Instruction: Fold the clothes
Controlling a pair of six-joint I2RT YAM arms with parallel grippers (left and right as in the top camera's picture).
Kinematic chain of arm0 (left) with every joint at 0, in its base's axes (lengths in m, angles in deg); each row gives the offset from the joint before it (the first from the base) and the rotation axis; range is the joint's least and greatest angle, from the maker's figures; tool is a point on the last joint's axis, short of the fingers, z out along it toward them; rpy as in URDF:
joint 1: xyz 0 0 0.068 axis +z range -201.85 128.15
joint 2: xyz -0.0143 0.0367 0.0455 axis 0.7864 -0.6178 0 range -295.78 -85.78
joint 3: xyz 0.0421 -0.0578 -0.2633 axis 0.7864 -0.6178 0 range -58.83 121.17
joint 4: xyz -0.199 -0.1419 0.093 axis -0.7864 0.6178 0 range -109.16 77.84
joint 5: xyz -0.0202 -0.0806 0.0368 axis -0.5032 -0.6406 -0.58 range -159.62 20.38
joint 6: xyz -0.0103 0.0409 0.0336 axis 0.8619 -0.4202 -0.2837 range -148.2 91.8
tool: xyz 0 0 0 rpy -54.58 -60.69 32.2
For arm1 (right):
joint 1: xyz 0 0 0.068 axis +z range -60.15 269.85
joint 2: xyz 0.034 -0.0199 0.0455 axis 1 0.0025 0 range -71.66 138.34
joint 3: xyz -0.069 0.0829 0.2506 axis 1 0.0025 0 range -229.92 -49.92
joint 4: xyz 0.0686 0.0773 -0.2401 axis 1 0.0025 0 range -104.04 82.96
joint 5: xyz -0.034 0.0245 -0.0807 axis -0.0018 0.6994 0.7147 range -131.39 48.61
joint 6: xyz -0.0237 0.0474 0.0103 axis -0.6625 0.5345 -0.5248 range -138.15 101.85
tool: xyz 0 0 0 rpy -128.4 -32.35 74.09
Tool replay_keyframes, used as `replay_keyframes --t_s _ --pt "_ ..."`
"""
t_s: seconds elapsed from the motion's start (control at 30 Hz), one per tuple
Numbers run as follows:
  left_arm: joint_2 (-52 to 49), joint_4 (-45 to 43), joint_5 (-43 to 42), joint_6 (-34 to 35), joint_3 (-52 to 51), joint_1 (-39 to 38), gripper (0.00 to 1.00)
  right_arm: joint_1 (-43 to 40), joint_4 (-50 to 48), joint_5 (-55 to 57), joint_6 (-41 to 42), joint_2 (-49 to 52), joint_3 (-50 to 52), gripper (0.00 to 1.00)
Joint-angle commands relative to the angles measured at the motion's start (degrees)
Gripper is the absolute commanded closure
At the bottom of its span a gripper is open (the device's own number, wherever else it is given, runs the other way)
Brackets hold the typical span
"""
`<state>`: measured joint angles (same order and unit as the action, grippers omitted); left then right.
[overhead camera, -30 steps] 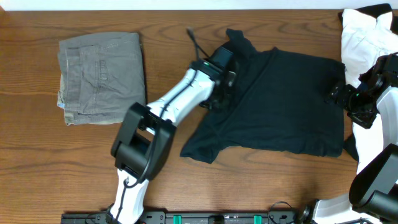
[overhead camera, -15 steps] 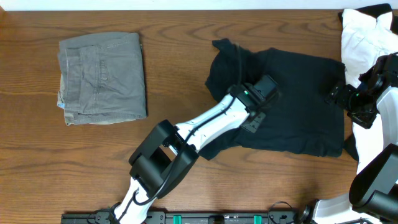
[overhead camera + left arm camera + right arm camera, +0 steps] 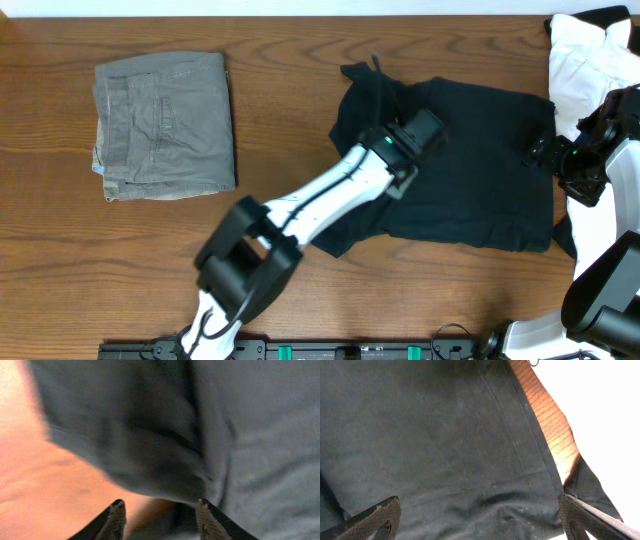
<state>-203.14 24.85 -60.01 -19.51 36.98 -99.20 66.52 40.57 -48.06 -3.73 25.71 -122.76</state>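
A black T-shirt (image 3: 470, 160) lies spread on the wooden table, right of centre, its left part bunched into folds. My left gripper (image 3: 425, 130) hovers over the shirt's left half; in the left wrist view its fingers (image 3: 161, 520) are apart and empty above rumpled dark cloth (image 3: 200, 435). My right gripper (image 3: 540, 150) is at the shirt's right edge; its fingers (image 3: 480, 517) are spread wide over flat black cloth (image 3: 435, 445) near the hem. A folded grey-green pair of trousers (image 3: 165, 125) lies at the left.
A white garment (image 3: 580, 60) with a black piece is piled at the back right corner, next to the right arm. Bare wooden table (image 3: 280, 60) separates the folded trousers from the shirt.
My left arm swung right from the shirt's left sleeve to over its middle. The sleeve still sticks out to the left over the table. The right arm has not moved.
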Motion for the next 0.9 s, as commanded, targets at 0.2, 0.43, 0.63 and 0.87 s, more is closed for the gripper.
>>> replay_keyframes --t_s 0.2,0.43,0.63,0.87 --pt "0.3 -7.1 -5.5 5.0 1.9 10.8 0.5 0.4 0.0 -0.2 -0.3 -0.1 -0.2 0.01" --pt "-6.0 -9.0 -9.0 5.1 1.9 14.1 0.51 0.4 0.0 -0.2 -0.3 -0.1 -0.2 0.01" --pt "-9.6 -9.9 -9.0 5.1 1.9 14.0 0.51 0.4 0.0 -0.2 -0.3 -0.1 -0.2 0.01" --pt "-12.6 -11.5 -9.0 4.9 1.9 15.4 0.5 0.4 0.0 -0.2 -0.3 -0.1 -0.2 0.01"
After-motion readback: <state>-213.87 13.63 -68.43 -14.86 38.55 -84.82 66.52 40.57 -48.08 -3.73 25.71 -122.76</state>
